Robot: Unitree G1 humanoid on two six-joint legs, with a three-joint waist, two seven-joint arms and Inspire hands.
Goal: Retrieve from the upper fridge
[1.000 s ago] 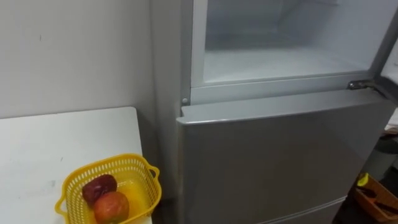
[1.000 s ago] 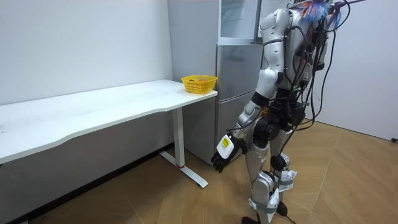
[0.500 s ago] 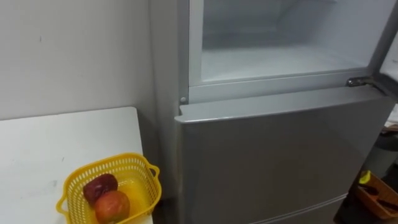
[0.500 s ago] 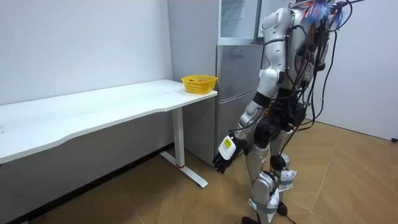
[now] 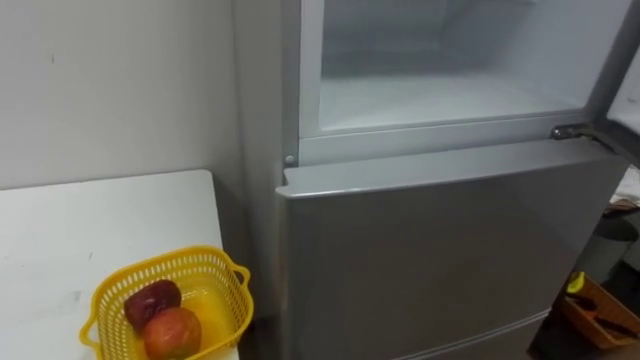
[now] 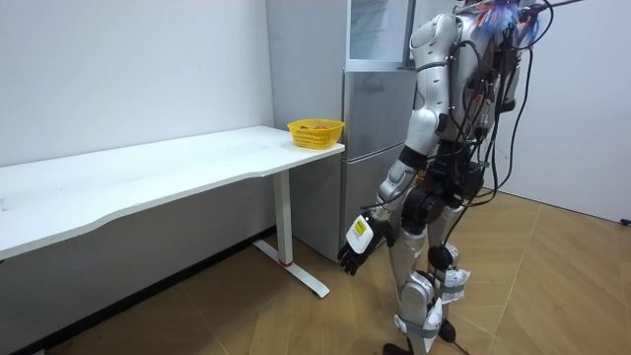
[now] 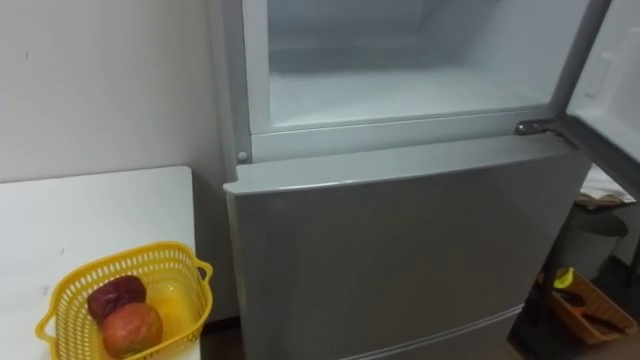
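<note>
Room view shows the robot standing upright on the wooden floor, close up against the grey fridge [image 6: 370, 148] and facing it, with the end of a long white table [image 6: 148, 173] on its left. Its left arm hangs straight down, and the left hand [image 6: 357, 240] sits low beside the thigh, well apart from the fridge and the table. From where I stand the hand is too small to tell whether its fingers are loose or curled.

Seen from the robot's head, the upper compartment [image 5: 440, 95] of the fridge is open, showing a pale white inside. Its door [image 7: 610, 70] is swung out to the robot's right, attached at a metal hinge [image 5: 570, 131]. The lower door [image 5: 430, 250] beneath is closed.

A yellow basket [image 5: 232, 290] stands on the table near the corner closest to the fridge. Two fruits lie in it, touching each other: a dark red one [image 5: 150, 300] and, in front of it, a red-orange one [image 5: 170, 333]. On the floor to the right of the fridge sits an orange-brown box [image 7: 580, 305].
</note>
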